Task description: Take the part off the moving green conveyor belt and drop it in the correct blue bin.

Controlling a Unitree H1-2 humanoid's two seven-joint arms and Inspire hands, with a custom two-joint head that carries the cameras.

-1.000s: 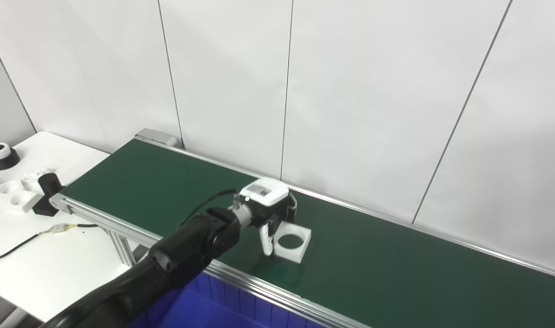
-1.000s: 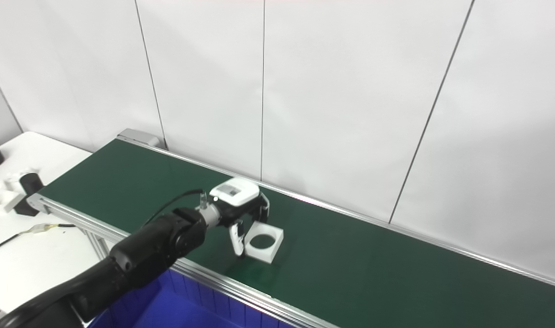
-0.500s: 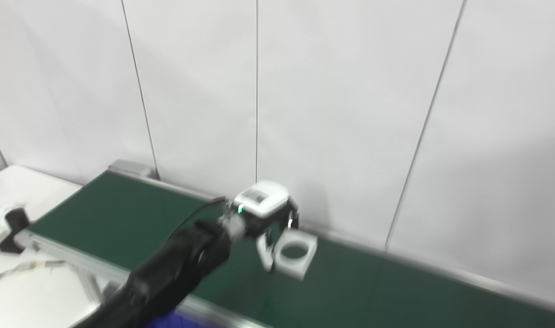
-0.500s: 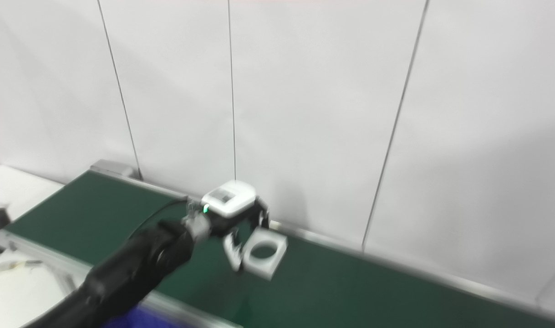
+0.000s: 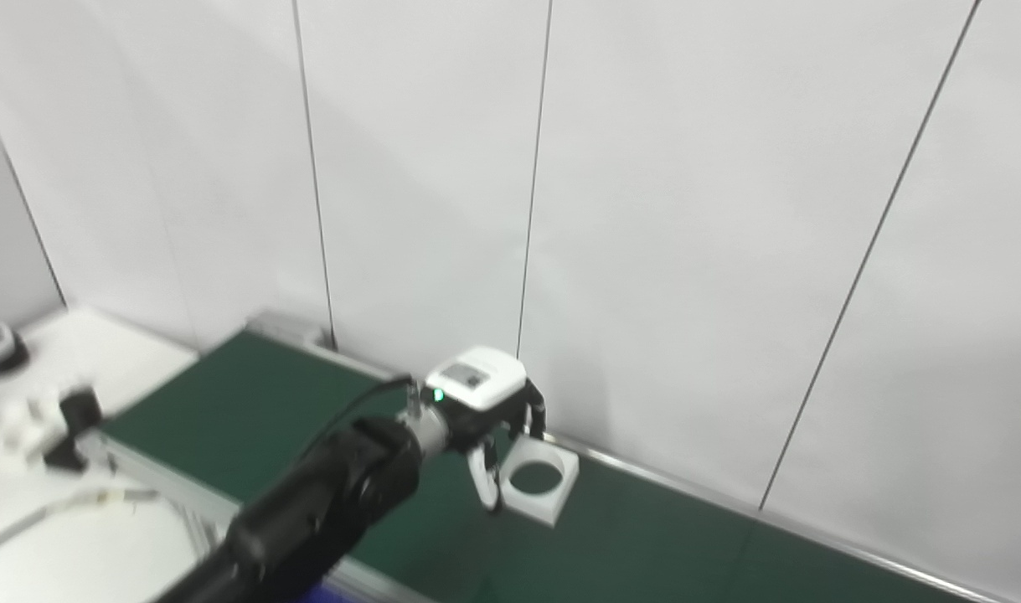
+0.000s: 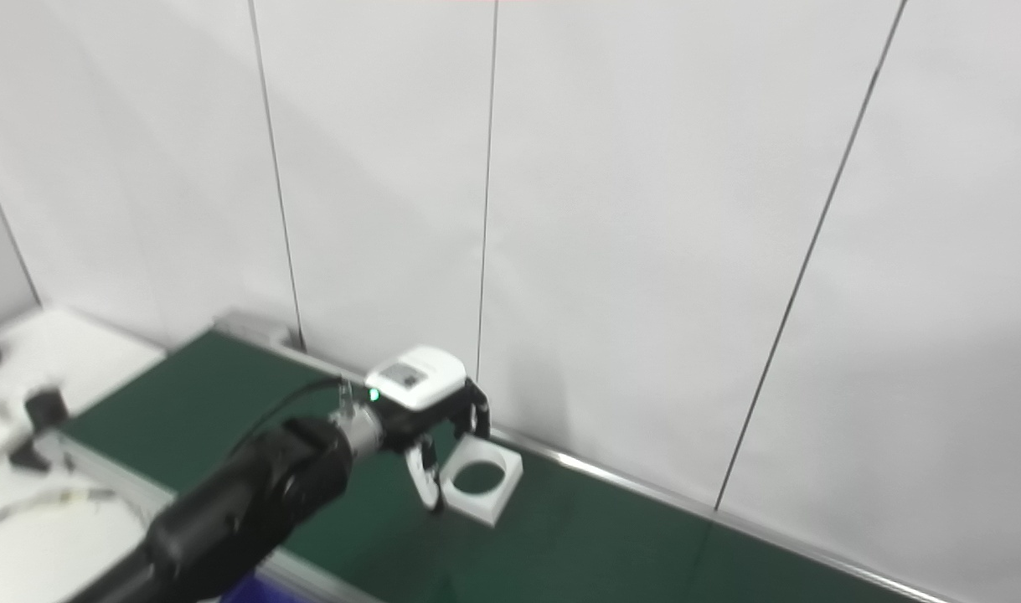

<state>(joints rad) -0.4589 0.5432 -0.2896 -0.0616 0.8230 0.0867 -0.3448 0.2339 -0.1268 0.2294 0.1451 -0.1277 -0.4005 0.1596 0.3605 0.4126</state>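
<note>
The part (image 5: 537, 486) is a white square block with a round hole. My left hand (image 5: 495, 435) is shut on it, thumb at its near left side and fingers (image 6: 479, 416) over its far edge. The block hangs slightly tilted, just above the green conveyor belt (image 5: 250, 419), near the belt's far rail. The black left forearm (image 5: 326, 502) reaches in from the bottom left. Only a sliver of a blue bin (image 6: 244, 586) shows at the bottom edge. The right hand is out of sight.
A white side table (image 5: 58, 519) stands left of the belt's end, with black and white parts (image 5: 66, 414) and a cable on it. The belt's near aluminium rail (image 6: 100, 477) runs along the front. White wall panels stand close behind the belt.
The camera has tilted up, so the whole picture shifted. The white block, already off the belt a second ago, is still raised and tilted in the left hand's grip.
</note>
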